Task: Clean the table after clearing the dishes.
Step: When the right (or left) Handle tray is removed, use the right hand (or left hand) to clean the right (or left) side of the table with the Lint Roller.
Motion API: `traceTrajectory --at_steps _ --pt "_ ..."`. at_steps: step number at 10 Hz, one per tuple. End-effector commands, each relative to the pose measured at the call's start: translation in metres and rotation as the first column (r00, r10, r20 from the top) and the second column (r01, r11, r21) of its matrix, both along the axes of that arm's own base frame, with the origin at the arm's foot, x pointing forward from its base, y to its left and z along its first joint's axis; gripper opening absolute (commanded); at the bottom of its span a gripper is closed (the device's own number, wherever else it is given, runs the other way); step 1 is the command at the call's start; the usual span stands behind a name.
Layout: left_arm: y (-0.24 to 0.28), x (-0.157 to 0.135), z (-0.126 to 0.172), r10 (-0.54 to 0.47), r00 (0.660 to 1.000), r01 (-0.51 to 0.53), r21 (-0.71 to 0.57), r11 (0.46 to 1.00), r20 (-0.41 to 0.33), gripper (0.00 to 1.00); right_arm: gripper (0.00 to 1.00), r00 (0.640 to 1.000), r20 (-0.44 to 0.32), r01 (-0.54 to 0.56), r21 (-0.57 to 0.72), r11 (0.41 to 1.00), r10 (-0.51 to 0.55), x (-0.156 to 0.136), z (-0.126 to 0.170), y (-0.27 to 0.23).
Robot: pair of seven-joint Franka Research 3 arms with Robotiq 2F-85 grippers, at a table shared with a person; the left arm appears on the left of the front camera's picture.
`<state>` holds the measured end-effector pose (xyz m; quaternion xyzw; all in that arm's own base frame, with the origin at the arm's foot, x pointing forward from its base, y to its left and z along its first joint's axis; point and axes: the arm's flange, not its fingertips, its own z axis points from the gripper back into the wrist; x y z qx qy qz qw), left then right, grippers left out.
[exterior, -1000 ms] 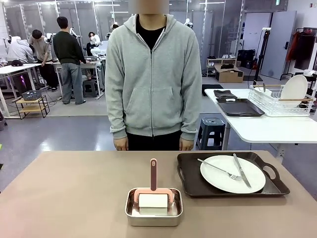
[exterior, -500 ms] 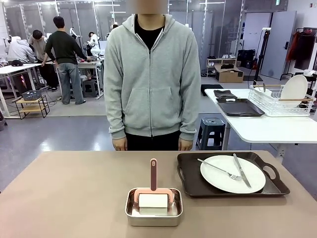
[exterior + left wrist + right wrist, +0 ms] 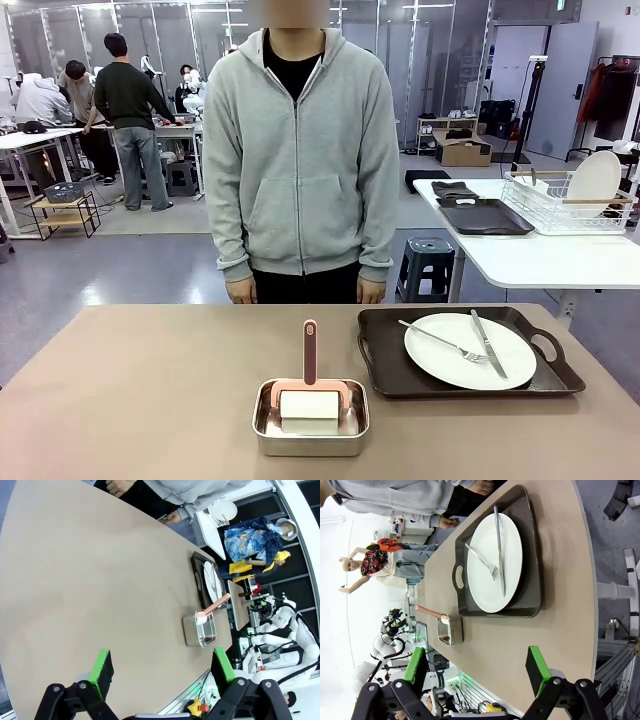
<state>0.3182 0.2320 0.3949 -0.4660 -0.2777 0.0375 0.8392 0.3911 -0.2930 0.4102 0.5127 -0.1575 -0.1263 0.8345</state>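
The right half of the surface (image 3: 480,440) is taken by the tray (image 3: 385,378), long axis side to side, with the plate (image 3: 440,375) on it. The right tool (image 3: 476,669), probably nearer, is pointed at it; it and the left tool (image 3: 162,667) are held open, empty.

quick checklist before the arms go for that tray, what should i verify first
1. Left gripper open and holding nothing: ok.
2. Right gripper open and holding nothing: ok.
3. Dishes cleared off the table: not ok. The plate, with fork and knife lying on it, sits on the tray.
4. Both tray handles free of clutter: ok.
5. Person's hands off the table: ok, they hang beyond its far edge.
6. Pink-handled cleaning tool ready for wiping: ok, it rests in the steel pan beside the tray.
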Motion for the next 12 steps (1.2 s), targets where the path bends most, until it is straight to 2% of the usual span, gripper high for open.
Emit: traceTrajectory --at_steps 1,12 --pt "0.0025 -0.0038 -0.0002 -0.003 1.0 0.004 -0.021 1.0 0.004 1.0 1.0 1.0 0.005 -0.001 -0.002 1.0 0.001 -0.0005 0.0024 0.0009" --pt "0.0025 -0.0038 -0.0002 -0.003 1.0 0.004 -0.021 1.0 0.004 1.0 1.0 1.0 0.005 -0.001 -0.002 1.0 0.001 -0.0005 0.0024 0.0009"
